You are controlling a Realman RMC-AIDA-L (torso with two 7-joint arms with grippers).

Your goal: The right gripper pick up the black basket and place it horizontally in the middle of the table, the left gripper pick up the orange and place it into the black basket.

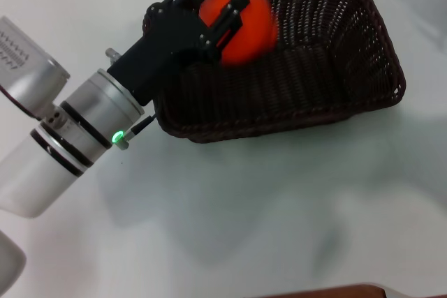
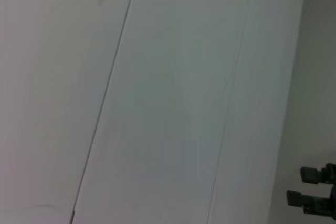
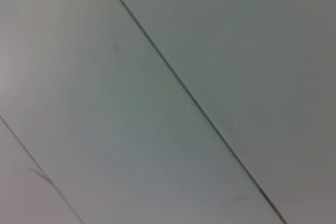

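Orange (image 1: 246, 24) up in air, being let go by left tool (image 1: 221, 13), dark fingers (image 1: 231, 16) opening. Sits over left end of basket (image 1: 328, 68), above rim, not down inside. Basket lies lengthwise across tabletop (image 1: 244, 214), slightly tilted, far half of view. Left arm comes in from near-left, silver sleeve, green light on. Right tool not visible anywhere; right wrist view shows only pale panels with dark seams. Left wrist view same, plus bit of black hardware at edge.
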